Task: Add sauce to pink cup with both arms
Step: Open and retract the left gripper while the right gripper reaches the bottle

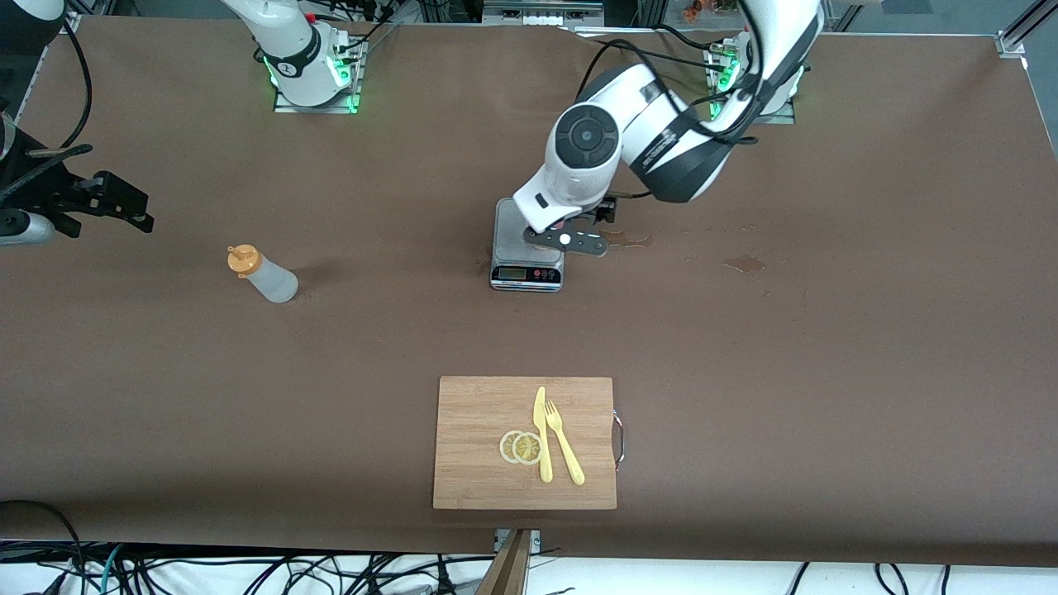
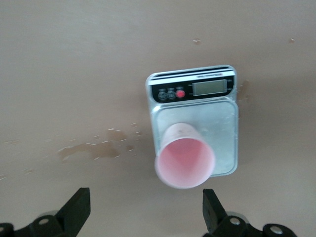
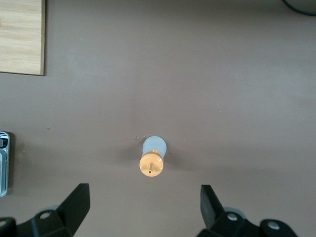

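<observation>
Left wrist view, pink cup (image 2: 185,158) on scale (image 2: 195,123)

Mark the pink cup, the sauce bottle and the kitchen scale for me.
Pale pink plastic cup (image 2: 185,163), left wrist view, inside of the cup.
Translucent squeeze bottle with orange cap (image 1: 271,281), front view, body.
Grey kitchen scale (image 1: 521,273), front view, display panel.

pale pink cup (image 2: 185,160), grey scale (image 2: 197,118), whitish bottle (image 1: 271,279) with orange cap (image 1: 241,260), tan wood board (image 1: 479,446).
</observation>
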{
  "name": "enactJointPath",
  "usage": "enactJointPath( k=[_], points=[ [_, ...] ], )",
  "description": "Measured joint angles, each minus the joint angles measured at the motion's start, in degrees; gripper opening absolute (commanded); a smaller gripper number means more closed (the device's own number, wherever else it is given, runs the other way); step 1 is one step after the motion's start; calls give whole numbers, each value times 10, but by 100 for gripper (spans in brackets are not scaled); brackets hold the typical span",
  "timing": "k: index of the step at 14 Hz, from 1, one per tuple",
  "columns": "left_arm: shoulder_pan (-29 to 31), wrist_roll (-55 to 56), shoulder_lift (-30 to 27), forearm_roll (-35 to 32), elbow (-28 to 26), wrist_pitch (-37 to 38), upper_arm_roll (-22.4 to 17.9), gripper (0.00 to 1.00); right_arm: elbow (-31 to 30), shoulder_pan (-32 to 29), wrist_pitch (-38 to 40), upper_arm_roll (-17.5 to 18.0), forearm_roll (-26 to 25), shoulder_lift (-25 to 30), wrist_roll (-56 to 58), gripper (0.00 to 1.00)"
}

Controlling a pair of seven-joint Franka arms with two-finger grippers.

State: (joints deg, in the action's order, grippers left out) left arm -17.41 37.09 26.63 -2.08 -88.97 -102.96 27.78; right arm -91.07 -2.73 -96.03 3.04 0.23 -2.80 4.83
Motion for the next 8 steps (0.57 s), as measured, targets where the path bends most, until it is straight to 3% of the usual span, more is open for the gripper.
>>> enactJointPath(
  k=[3, 8],
  points=[
    [36, -2, -17, -1, 37, 34, -1, 100, 0, 0, 0, 2, -2, 7, 28, 99],
    [113, -66, -22, -13, 87, 57, -5, 100, -3, 0, 20, 0, -2, 4, 195, 99]
  ],
)
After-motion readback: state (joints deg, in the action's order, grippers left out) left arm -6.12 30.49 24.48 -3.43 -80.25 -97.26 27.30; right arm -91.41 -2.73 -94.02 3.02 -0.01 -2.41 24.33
